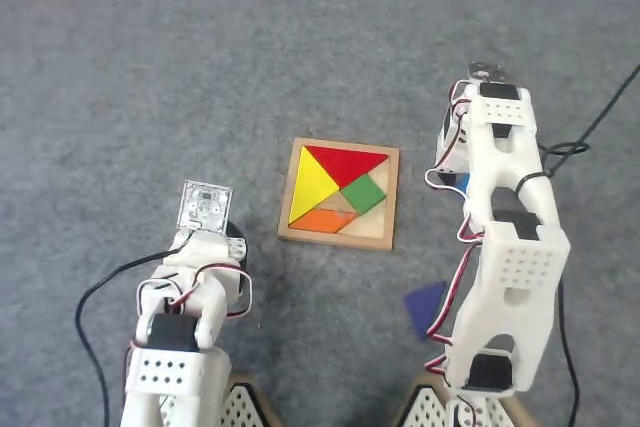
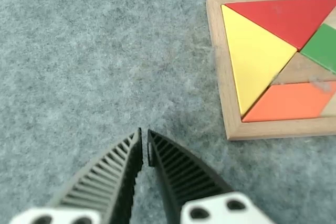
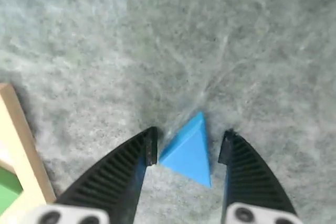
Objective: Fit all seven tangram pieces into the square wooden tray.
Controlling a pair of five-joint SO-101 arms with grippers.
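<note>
Step in hand: grabbing blue triangle point(image 3: 188, 157), flat on desk point(image 1: 150, 77) just right of tray point(image 1: 335, 236) at frame centre. Right tool point(image 3: 189, 141) apart, straddling it, not clamped yet. Next, I reckon: squeeze, lift, swing over tray's bare patch. Left tool point(image 2: 144, 141) together, idle lower left. Purple piece point(image 1: 425, 302) loose, lower right.

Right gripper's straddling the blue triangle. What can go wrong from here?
1. The blue triangle sits skewed between the open fingers of the right gripper, one finger at a corner; closing may spin it or pop it out.
2. The bare wood left in the tray beside the green piece looks tight; a tilted triangle could catch the rim or shift placed pieces.
3. The purple piece lies close beside the right arm, which might sweep it.
</note>
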